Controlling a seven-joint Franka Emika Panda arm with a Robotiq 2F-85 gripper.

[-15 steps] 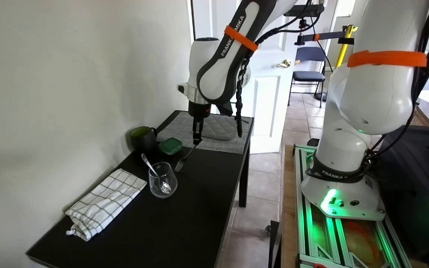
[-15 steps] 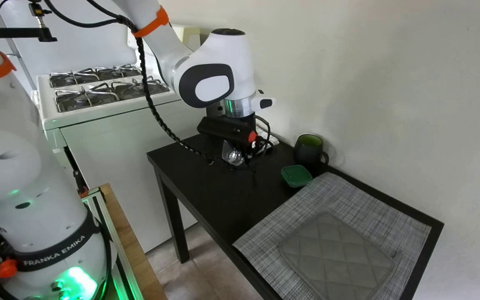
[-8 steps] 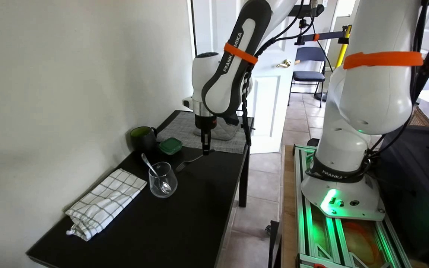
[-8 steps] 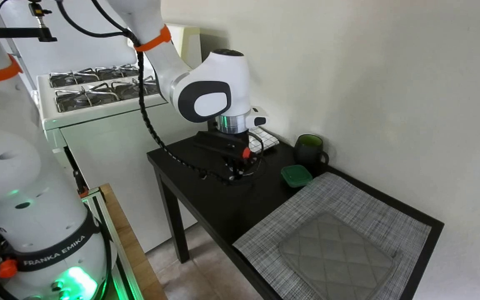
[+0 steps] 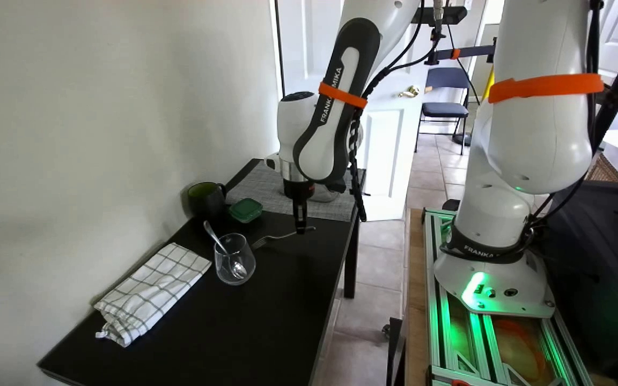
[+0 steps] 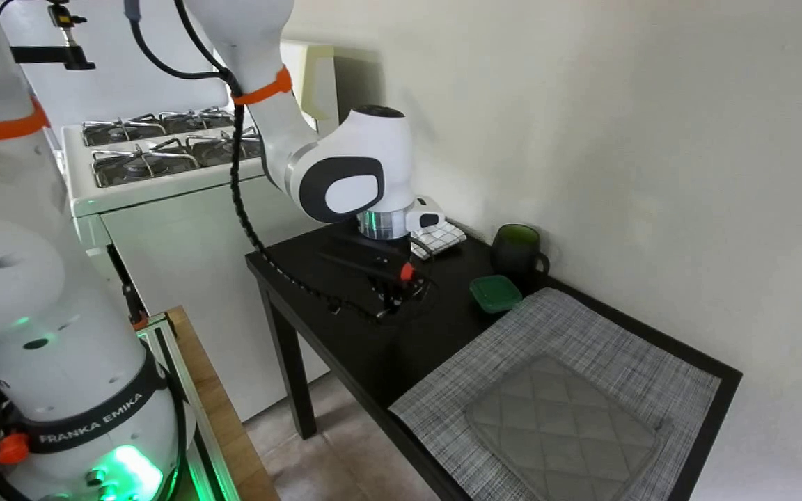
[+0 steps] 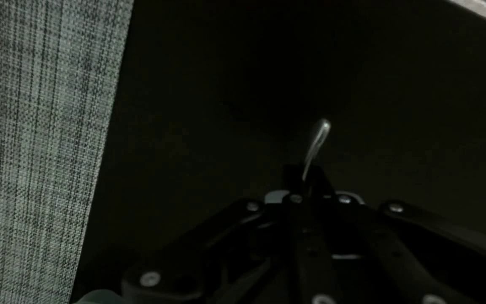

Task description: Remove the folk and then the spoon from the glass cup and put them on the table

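My gripper (image 5: pixel 301 231) is shut on the fork (image 5: pixel 279 236), low over the black table (image 5: pixel 266 327), right of the glass cup in this exterior view. The fork lies nearly level, tines toward the cup; I cannot tell whether it touches the table. In the wrist view the fork's handle end (image 7: pixel 317 141) sticks out from between the closed fingertips (image 7: pixel 306 177). The clear glass cup (image 5: pixel 245 251) stands upright with the spoon (image 5: pixel 237 269) leaning in it, handle over the rim. In an exterior view the gripper (image 6: pixel 390 306) and arm hide the cup and spoon.
A dark mug (image 5: pixel 207 201) and a green lidded container (image 5: pixel 245 210) stand by the wall behind the cup. A checked cloth (image 5: pixel 153 292) lies along the wall. A grey woven placemat (image 6: pixel 554 320) with a quilted pad (image 6: pixel 561 424) covers one table end.
My gripper has come down toward the table and shifted a little away from the wall, carrying the fork. The fork has turned from steep to nearly level. The cup and spoon have not moved.
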